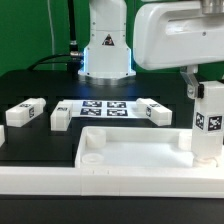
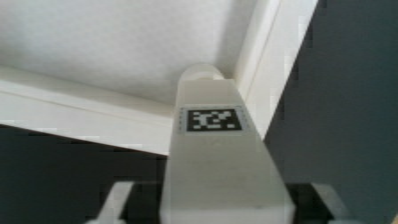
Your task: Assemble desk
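The white tray-like tabletop point(image 1: 140, 150) lies at the front, with a round socket point(image 1: 92, 155) at its left back corner. My gripper point(image 1: 203, 90) is shut on a white block leg point(image 1: 209, 125) with a tag and holds it upright over the tabletop's right front corner, its lower end at or in the socket there. In the wrist view the leg point(image 2: 215, 130) runs between my fingers point(image 2: 121, 200) to the tabletop's corner point(image 2: 249, 60); my gripper point(image 2: 217, 198) grips its sides. Three loose legs lie behind: two on the exterior view's left point(image 1: 28, 112) point(image 1: 60, 116), one right of centre point(image 1: 155, 110).
The marker board point(image 1: 105, 107) lies between the loose legs, in front of the robot base point(image 1: 105, 50). A long white border bar point(image 1: 40, 180) runs along the front edge. A white piece point(image 1: 3, 135) shows at the far left edge.
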`<state>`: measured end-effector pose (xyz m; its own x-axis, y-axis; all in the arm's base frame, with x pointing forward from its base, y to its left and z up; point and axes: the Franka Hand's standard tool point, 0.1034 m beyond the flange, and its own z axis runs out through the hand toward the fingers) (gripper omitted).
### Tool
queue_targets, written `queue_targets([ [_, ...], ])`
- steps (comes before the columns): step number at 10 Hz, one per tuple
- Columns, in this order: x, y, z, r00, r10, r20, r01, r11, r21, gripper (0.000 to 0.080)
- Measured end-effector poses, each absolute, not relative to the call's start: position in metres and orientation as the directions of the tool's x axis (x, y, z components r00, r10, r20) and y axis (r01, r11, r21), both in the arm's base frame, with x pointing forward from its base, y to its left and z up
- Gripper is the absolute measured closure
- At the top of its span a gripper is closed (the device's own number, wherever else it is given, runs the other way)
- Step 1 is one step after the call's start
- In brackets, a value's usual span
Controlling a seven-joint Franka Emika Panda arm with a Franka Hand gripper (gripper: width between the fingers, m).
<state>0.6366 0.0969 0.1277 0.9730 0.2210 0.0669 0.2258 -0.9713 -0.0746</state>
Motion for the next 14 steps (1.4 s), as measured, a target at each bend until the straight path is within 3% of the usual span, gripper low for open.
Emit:
queue_targets([
  [3, 0.6366, 0.097, 0.1277, 0.977, 0.203, 0.066, 0.208, -0.975, -0.077, 0.0511],
  [8, 0.6365, 0.0963, 0.1272, 0.979, -0.199, 0.036, -0.194, -0.975, -0.112, 0.051],
  [10, 0.6362, 0.0964, 0.1269, 0.93, -0.368, 0.021, -0.363, -0.924, -0.118, 0.0509],
  [14, 0.6343, 0.101, 0.1259, 0.702, -0.712, -0.029, -0.71, -0.696, -0.108, 0.0509],
])
